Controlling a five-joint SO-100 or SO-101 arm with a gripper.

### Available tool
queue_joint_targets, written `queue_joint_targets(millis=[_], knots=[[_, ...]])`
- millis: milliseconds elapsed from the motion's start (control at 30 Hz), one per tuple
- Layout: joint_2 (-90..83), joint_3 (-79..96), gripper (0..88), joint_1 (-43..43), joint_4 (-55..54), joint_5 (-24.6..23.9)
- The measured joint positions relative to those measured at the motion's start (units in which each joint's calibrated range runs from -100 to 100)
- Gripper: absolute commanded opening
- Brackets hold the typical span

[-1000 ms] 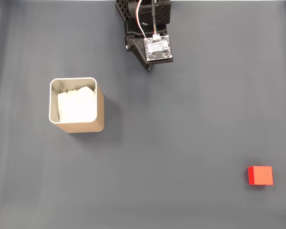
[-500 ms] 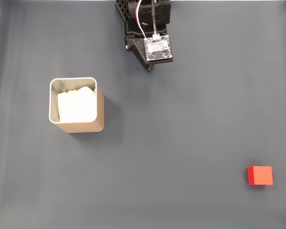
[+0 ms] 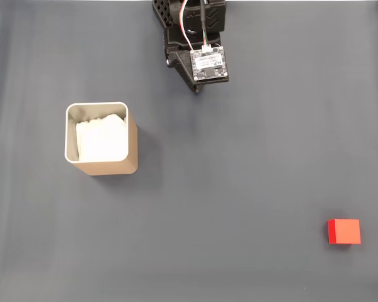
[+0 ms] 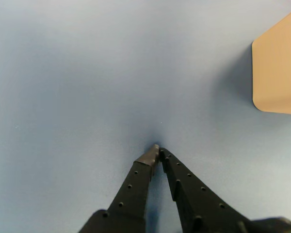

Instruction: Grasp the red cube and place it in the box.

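Note:
The red cube (image 3: 344, 231) lies on the grey mat at the lower right of the fixed view, far from the arm. The box (image 3: 101, 138), tan with a pale rim and white lining, stands at the left; in the wrist view its tan wall (image 4: 278, 68) shows at the upper right edge. My gripper (image 3: 198, 90) hangs at the top centre of the fixed view under the black arm and its small circuit board. In the wrist view the gripper (image 4: 157, 150) is shut, its black fingertips meeting over bare mat with nothing held.
A plain grey mat (image 3: 239, 163) covers the whole work area. The arm's base (image 3: 189, 25) sits at the top edge. Wide open floor lies between the gripper, the box and the cube.

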Motion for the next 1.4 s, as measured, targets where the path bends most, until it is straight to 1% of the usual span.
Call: queue_joint_targets(millis=[1400], knots=[[0.0,0.0,0.2,0.5,-0.6,0.0]])
